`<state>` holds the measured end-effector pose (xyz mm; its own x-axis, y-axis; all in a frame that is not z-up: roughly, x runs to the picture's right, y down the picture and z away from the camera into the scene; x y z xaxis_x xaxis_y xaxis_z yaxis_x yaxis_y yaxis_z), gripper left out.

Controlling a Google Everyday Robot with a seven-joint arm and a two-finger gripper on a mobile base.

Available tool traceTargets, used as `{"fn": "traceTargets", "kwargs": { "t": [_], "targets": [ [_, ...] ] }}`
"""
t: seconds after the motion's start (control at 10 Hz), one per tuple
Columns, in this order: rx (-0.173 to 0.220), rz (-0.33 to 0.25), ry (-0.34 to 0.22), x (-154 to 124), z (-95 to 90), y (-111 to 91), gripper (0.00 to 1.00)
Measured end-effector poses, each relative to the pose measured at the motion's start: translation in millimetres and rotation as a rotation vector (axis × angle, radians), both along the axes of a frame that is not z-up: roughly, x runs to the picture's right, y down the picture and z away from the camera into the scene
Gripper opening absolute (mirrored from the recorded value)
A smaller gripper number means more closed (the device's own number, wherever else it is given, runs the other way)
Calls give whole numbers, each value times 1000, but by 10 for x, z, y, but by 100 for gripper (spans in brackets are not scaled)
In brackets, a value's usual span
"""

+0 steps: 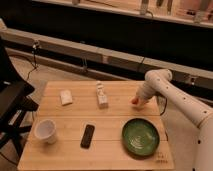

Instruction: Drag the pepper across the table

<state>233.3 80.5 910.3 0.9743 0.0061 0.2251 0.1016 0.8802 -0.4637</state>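
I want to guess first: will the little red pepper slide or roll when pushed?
Probably slides easily: the pepper looks small and light, and the wooden table looks smooth. Looking rounded, it might roll or wobble. The claw is right at it, near the table's right edge.

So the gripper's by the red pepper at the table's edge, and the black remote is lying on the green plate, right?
Not quite. The gripper is by the red pepper at the edge of the table, but the camera view shows the black remote lying on the table itself, between the white cup and the green plate.
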Motion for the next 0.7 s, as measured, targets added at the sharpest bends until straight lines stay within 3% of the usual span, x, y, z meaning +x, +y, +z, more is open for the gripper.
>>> {"fn": "traceTargets", "kwargs": {
  "t": [0.7],
  "targets": [
    [-42,100,72,556,-13,209,0]
  ]
}}
